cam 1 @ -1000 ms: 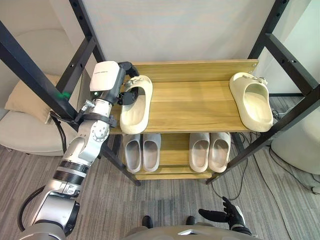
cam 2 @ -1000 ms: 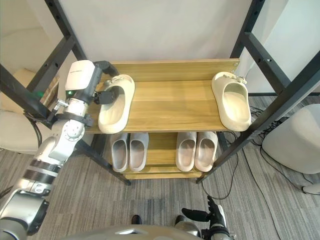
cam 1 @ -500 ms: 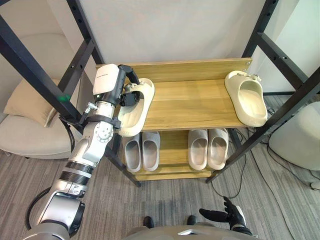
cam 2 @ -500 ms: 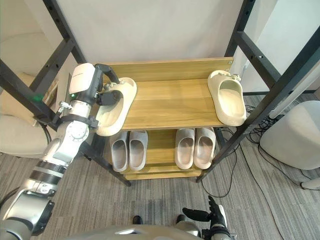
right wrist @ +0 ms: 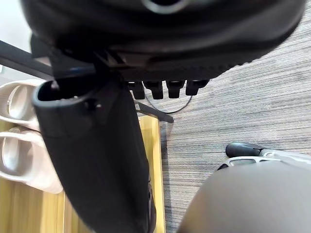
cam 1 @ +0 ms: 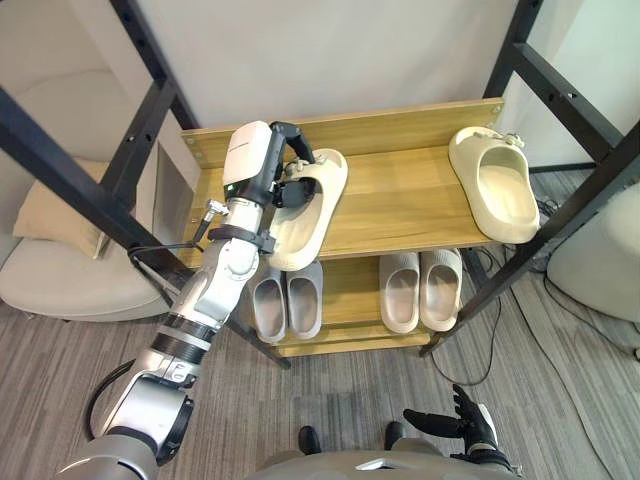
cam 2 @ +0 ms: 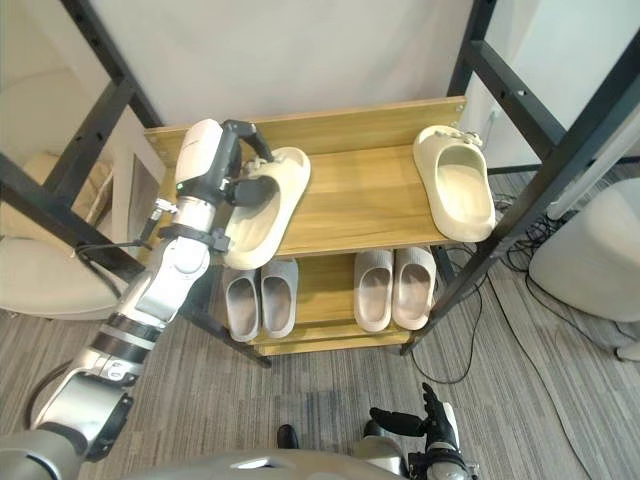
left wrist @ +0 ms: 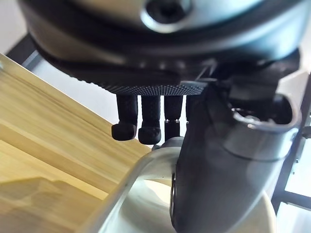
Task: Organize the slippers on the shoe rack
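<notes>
A cream slipper (cam 1: 312, 212) lies tilted on the left part of the rack's top shelf (cam 1: 400, 200), its heel jutting past the front edge. My left hand (cam 1: 283, 186) is shut on its rim: in the left wrist view the fingers (left wrist: 146, 124) curl over the slipper's edge (left wrist: 141, 204) and the thumb sits inside it. The matching cream slipper (cam 1: 495, 185) rests at the shelf's right end. My right hand (cam 1: 455, 425) hangs low near the floor with relaxed fingers, holding nothing.
Two pairs of pale grey slippers (cam 1: 287, 300) (cam 1: 420, 290) stand on the lower shelf. Black frame posts (cam 1: 90, 140) (cam 1: 575, 105) cross both sides of the rack. A beige seat with a cushion (cam 1: 60, 230) is at the left, a white rounded object (cam 1: 600, 270) at the right.
The camera has shifted. My left hand has slid the held slipper to the right along the top shelf, away from its left edge. The right hand stays low.
</notes>
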### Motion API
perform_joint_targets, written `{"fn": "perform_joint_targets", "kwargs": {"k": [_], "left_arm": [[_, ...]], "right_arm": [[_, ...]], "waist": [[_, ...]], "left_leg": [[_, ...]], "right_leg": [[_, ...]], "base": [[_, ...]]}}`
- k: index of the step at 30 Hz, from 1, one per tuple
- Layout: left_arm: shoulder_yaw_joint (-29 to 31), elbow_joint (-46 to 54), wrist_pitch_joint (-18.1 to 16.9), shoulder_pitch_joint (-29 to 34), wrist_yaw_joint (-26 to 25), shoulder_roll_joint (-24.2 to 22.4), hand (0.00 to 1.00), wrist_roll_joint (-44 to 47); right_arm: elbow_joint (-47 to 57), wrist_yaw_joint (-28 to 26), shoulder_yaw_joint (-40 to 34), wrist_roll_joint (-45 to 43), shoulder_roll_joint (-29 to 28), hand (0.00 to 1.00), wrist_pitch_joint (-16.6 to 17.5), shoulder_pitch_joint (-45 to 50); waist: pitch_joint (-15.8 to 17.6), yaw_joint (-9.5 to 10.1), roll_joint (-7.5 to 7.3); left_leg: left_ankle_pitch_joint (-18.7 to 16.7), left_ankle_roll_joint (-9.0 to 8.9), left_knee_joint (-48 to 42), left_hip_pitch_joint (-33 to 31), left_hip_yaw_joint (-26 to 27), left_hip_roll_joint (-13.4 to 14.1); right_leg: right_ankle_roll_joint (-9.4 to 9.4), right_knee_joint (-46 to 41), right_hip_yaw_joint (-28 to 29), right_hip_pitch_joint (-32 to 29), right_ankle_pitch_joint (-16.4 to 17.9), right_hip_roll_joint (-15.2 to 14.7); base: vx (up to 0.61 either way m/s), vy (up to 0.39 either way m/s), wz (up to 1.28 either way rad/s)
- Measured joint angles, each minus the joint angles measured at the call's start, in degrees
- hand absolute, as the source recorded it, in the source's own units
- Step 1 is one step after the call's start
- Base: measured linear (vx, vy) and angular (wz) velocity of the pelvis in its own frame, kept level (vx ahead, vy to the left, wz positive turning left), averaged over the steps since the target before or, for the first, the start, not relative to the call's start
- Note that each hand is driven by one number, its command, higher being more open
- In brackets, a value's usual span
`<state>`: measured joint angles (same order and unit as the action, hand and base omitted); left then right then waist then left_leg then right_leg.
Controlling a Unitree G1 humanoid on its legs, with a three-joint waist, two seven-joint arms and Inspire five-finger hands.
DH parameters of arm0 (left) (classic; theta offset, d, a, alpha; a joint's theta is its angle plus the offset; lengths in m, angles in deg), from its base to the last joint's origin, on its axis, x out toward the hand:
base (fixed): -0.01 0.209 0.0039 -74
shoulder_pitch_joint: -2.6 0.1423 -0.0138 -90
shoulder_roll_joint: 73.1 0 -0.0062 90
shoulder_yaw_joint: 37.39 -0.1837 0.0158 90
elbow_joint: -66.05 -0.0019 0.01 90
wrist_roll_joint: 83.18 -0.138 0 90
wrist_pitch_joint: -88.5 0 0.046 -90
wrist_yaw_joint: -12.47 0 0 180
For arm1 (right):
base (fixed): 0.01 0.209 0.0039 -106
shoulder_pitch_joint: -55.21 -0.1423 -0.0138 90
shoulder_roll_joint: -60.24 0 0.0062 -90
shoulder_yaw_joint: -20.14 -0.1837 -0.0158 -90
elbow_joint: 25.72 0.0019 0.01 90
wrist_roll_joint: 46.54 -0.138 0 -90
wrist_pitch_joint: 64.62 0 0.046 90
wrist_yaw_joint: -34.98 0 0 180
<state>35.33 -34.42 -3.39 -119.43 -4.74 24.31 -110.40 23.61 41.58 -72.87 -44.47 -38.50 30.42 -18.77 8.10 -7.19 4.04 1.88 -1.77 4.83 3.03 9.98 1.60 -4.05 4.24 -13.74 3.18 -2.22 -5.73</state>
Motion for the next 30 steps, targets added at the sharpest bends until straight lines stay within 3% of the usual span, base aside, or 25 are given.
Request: {"fn": "perform_joint_targets", "kwargs": {"k": [9,14,15,30], "left_arm": [[-0.4,-1.2,1.1,-5.9,-0.5,-5.6,0.00,0.8],[-0.5,-4.5,1.2,-9.3,-1.3,-7.4,0.00,0.9],[-0.5,-5.1,1.3,-9.7,-1.3,-7.5,1.00,1.0],[-0.5,-7.1,1.9,-12.3,-2.8,-9.9,1.00,3.0]], "right_arm": [[1.4,0.3,-0.8,-2.2,0.2,1.00,0.0,0.5],[1.8,0.3,-0.8,-2.2,0.9,1.00,0.1,0.6],[1.8,0.3,-0.8,-2.2,0.9,1.00,0.1,0.6],[2.8,1.0,-0.4,-2.3,1.1,1.00,0.2,0.7]], "waist": [[1.0,-2.64,1.74],[1.5,-2.88,2.67],[1.6,-2.95,2.72],[1.9,-3.82,2.95]], "left_leg": [[-0.2,0.20,0.0,-0.3,0.5,0.2],[-0.3,0.19,0.0,-0.9,0.5,0.2],[-0.3,0.19,0.0,-0.9,0.4,0.3],[-0.3,0.20,0.0,-2.1,-0.4,0.1]], "right_leg": [[0.01,-0.1,2.5,-1.6,-0.1,0.1],[0.01,-0.5,2.6,-2.3,-0.1,0.0],[0.01,-0.5,2.6,-2.4,-0.1,0.0],[-0.11,-0.5,1.7,-3.1,-0.2,-0.2]], "base": [[-0.01,-0.009,-0.15],[-0.03,-0.004,-0.02],[-0.04,0.000,0.00],[-0.02,-0.002,0.03]]}}
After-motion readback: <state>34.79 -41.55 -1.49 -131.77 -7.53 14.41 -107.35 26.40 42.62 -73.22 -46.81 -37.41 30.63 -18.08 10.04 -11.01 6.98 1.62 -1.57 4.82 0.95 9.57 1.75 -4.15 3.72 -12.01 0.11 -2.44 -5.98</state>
